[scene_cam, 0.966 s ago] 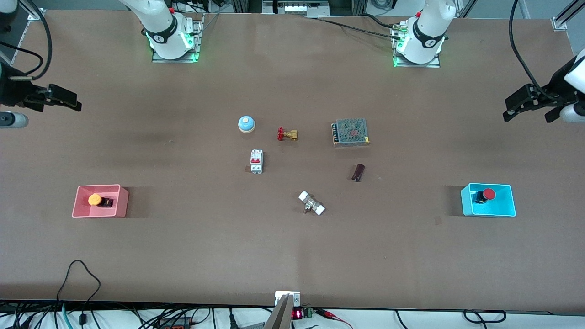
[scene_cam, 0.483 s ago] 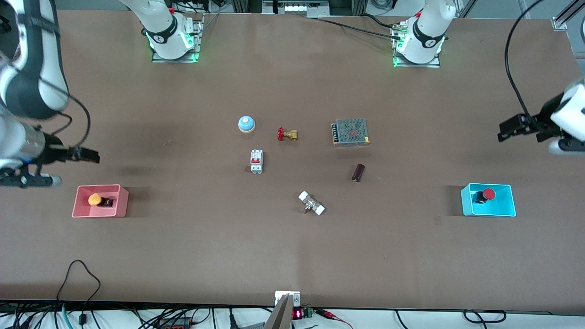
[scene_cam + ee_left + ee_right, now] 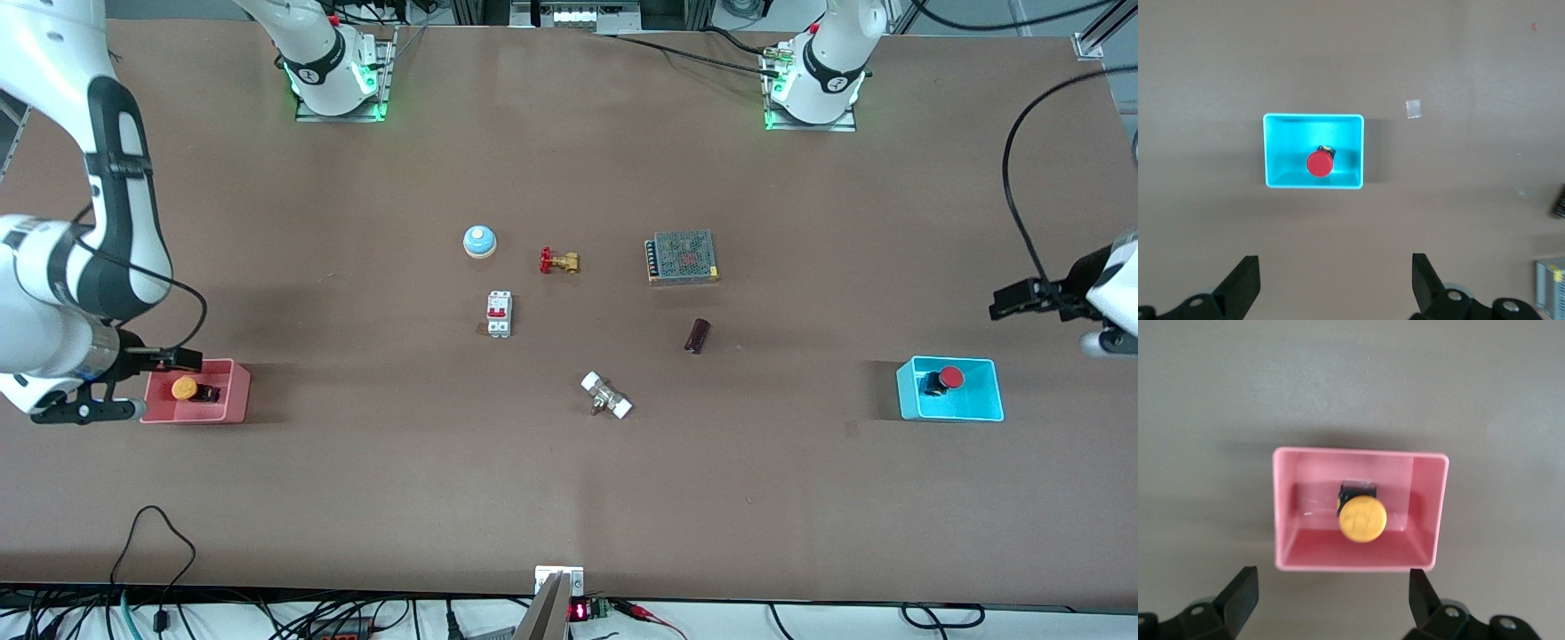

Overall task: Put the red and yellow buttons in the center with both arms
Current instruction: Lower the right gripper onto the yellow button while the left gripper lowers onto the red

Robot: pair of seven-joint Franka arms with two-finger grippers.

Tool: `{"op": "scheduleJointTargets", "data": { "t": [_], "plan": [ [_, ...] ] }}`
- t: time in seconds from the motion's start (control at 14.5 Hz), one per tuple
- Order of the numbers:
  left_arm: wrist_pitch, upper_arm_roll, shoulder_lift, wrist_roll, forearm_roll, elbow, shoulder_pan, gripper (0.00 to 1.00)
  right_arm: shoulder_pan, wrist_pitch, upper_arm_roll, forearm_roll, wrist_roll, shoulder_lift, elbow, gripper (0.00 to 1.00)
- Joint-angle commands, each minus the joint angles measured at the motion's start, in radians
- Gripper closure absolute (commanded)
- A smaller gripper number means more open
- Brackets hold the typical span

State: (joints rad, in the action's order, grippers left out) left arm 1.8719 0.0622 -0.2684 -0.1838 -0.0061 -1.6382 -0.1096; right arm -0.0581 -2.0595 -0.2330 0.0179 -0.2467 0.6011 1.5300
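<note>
1. Lying in the pink bin (image 3: 233,396) near the worktop edge at the right arm's end, the yellow button (image 3: 185,388) is being left untouched.
2. The right gripper (image 3: 1331,603) is being held in the air over that bin's edge, its fingers (image 3: 1239,595) spread wide and empty.
3. The red button (image 3: 951,377) is being kept in the cyan bin (image 3: 978,409), near the edge at the left arm's end.
4. The left gripper (image 3: 1335,283) is being held over bare table (image 3: 569,498) just beside the cyan bin, its fingers (image 3: 1426,279) spread apart with nothing between them.
</note>
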Motion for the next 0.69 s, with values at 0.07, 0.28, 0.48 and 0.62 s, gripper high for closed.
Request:
{"op": "scheduleJointTargets", "data": {
  "t": [0.07,0.28,0.48,0.62],
  "plan": [
    [0.094,-0.001,-0.116,-0.089,0.002,0.017,-0.030,0.00,0.014,-0.047,0.004,-0.003,-0.046,0.063,-0.031,0.00],
    [0.171,-0.001,-0.196,-0.101,0.002,0.015,-0.050,0.00,0.023,-0.092,0.006,0.002,-0.043,0.097,-0.031,0.00],
    [0.248,-0.001,-0.264,-0.123,0.002,0.015,-0.054,0.00,0.024,-0.125,0.004,0.001,-0.046,0.127,-0.031,0.00],
    [0.262,-0.001,-0.297,-0.123,0.000,0.015,-0.065,0.00,0.041,-0.125,0.010,0.010,-0.049,0.132,-0.031,0.00]
  ]
}}
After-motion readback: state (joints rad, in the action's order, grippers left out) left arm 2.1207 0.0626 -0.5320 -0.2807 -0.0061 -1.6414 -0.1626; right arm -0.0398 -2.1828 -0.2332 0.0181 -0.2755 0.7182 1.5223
